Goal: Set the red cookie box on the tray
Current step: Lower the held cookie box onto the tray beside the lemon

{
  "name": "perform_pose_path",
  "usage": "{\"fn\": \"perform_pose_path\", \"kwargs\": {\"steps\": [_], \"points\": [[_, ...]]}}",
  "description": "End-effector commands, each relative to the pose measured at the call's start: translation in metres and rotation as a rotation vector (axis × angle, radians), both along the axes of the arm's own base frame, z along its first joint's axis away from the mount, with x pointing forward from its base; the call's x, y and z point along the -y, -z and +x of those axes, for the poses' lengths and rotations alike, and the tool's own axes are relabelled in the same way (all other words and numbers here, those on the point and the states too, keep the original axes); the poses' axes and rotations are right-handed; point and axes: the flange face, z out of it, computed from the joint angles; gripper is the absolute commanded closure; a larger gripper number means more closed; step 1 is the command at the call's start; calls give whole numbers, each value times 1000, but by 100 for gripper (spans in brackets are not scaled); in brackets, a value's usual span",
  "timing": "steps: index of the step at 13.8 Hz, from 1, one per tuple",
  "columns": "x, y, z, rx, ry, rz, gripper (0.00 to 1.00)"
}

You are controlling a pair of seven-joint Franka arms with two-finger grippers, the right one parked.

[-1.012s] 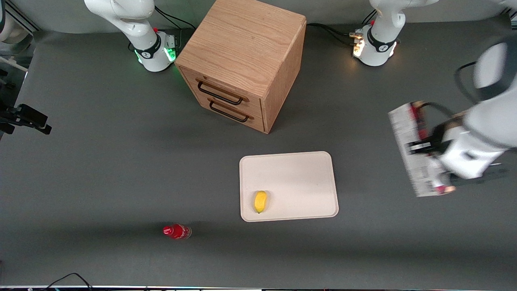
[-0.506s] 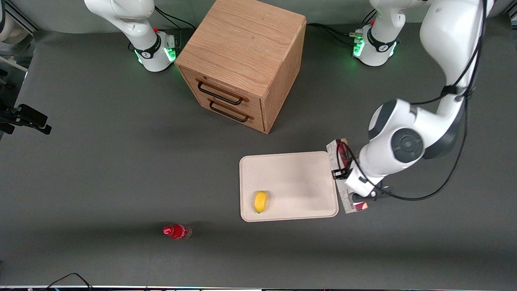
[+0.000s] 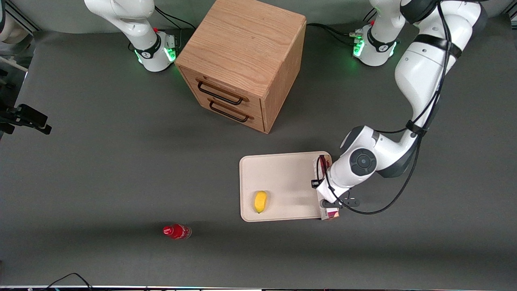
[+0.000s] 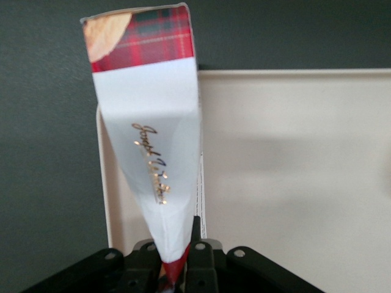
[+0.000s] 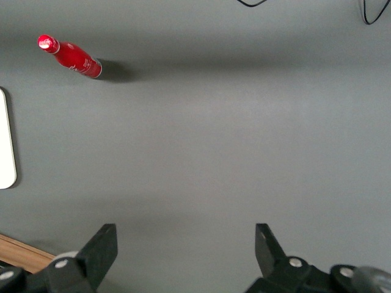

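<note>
since before, gripper [image 3: 328, 193] carried red cookie box [image 4: 149, 131] over tray [image 3: 282, 178] edge.

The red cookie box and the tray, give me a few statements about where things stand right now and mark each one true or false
1. The gripper is shut on the red cookie box. True.
2. The box hangs over the middle of the tray. False: it is at the tray's edge toward the working arm's end of the table, with one end poking out past the rim.
3. A yellow fruit lies on the tray. True.
4. The small red bottle stands on the tray. False: it is on the table, nearer the front camera than the tray.
5. The top drawer of the wooden cabinet is pulled open. False: both drawers are closed.
</note>
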Motion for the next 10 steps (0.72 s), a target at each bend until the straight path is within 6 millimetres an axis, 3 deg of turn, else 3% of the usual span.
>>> {"fn": "perform_pose_path", "kwargs": {"steps": [1, 2, 4, 6, 7, 10], "points": [[-1, -6, 3, 18, 1, 28, 31], [-4, -10, 4, 16, -4, 33, 0], [-18, -23, 7, -15, -19, 65, 0], [-29, -56, 8, -65, -40, 97, 0], [-38, -80, 11, -116, -76, 80, 0], [-66, -180, 14, -185, -135, 90, 0]]}}
